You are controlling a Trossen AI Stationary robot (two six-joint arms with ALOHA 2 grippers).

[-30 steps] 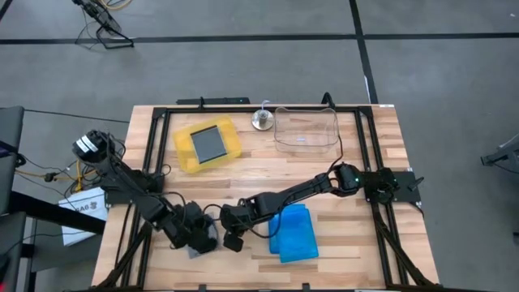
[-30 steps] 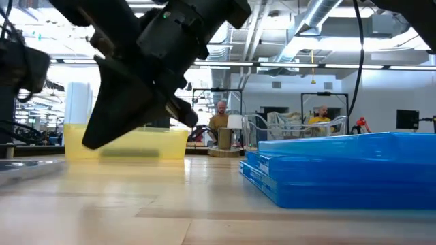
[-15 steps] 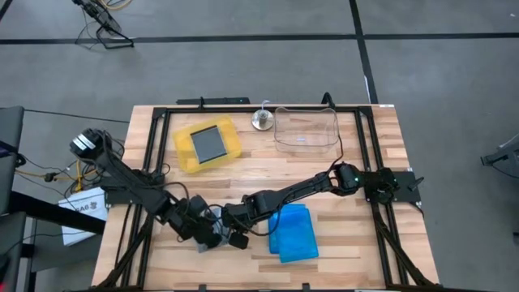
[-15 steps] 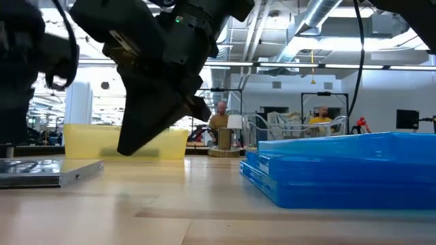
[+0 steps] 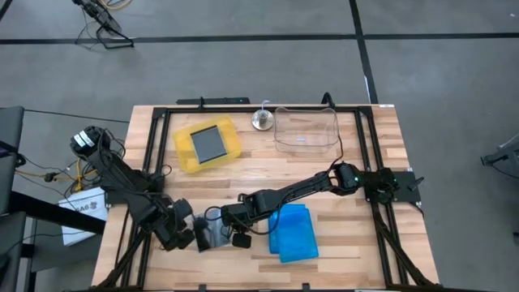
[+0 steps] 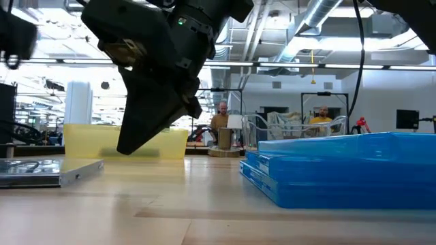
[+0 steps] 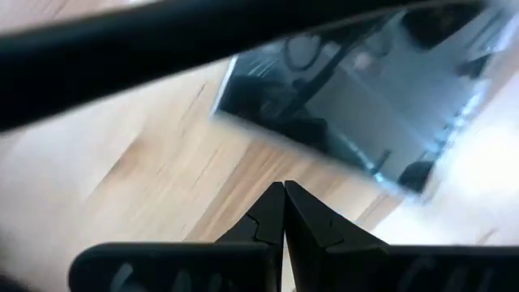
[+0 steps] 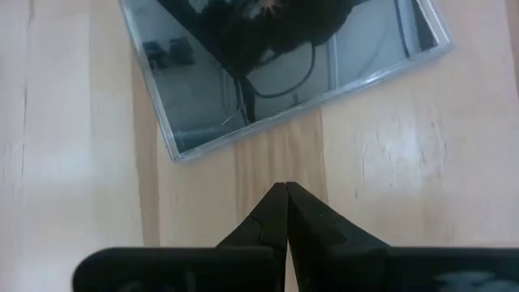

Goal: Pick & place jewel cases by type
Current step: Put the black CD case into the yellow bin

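Near edge of worktop (image 5: 340, 174): stack of blue jewel cases (image 5: 293, 233) lying flat, right of centre; in the low view (image 6: 340, 167) at least three stacked, edges staggered.

Just left of the stack, a clear-grey jewel case (image 5: 212, 238) lies flat on the wood between the two claws; reflective insert visible from both wrist cameras (image 8: 276, 65) (image 7: 357, 97).

Right claw (image 5: 238, 240): fingers together, empty, just off the grey case's edge. Left claw (image 5: 188, 235): fingers together, empty, at the case's opposite side.

Farther back: yellow tray (image 5: 185, 152) with a grey case (image 5: 210, 143) inside. Clear plastic tub (image 5: 306, 130) at far right.
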